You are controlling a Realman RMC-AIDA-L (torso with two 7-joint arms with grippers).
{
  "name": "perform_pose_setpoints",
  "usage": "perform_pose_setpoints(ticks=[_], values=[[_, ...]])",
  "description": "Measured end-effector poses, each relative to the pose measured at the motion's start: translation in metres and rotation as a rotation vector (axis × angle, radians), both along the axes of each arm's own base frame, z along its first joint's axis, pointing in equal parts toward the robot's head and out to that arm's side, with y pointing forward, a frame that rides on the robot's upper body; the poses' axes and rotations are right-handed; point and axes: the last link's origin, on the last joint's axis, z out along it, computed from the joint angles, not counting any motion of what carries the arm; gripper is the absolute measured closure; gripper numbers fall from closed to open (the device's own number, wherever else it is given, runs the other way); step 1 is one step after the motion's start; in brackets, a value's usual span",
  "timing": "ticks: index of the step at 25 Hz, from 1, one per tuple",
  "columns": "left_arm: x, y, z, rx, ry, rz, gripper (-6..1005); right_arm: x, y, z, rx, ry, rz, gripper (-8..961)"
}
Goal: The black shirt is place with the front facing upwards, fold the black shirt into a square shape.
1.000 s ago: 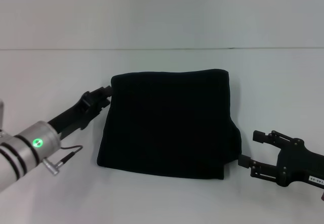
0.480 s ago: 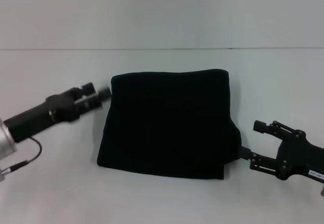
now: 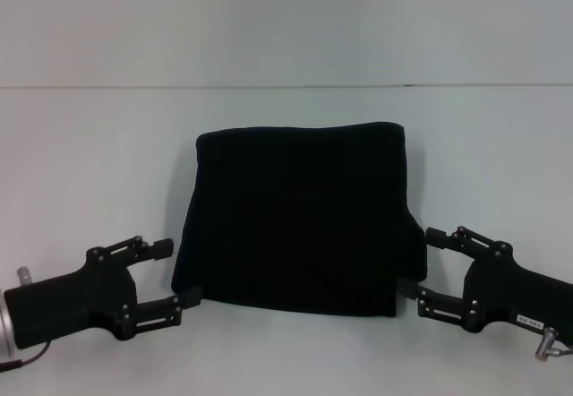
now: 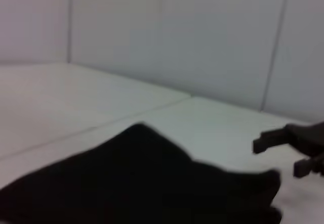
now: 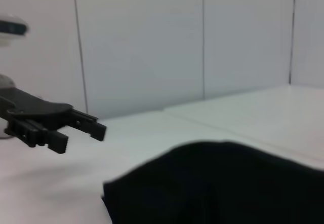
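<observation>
A: Low angle across the counter here, and the black shirt fills the near ground, lying flat, one corner peaking toward the far wall.

B: And past the cloth's far edge, that's the right tool, two dark fingers spread apart, just beside the shirt's corner and not touching it.

A: Pale panelled wall behind, seams running upright.

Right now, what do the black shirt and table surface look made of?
Black shirt: soft matte cloth, likely knit cotton; its edges are rounded and light-absorbing. Table: smooth white hard top, probably laminate, with a faint sheen.
</observation>
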Motion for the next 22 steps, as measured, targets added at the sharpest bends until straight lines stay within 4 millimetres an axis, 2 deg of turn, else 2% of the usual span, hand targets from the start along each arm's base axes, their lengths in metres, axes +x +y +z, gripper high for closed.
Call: perform_pose_setpoints(ticks=[5,22], values=[[-0.013,0.001,-0.007,0.019,0.036,0.078,170,0.008,0.002,-0.005,0.004,-0.041,-0.044,83],[-0.015,-0.001,-0.010,0.011,0.037,0.087,160,0.008,0.001,-0.008,0.006,-0.045,-0.050,82]])
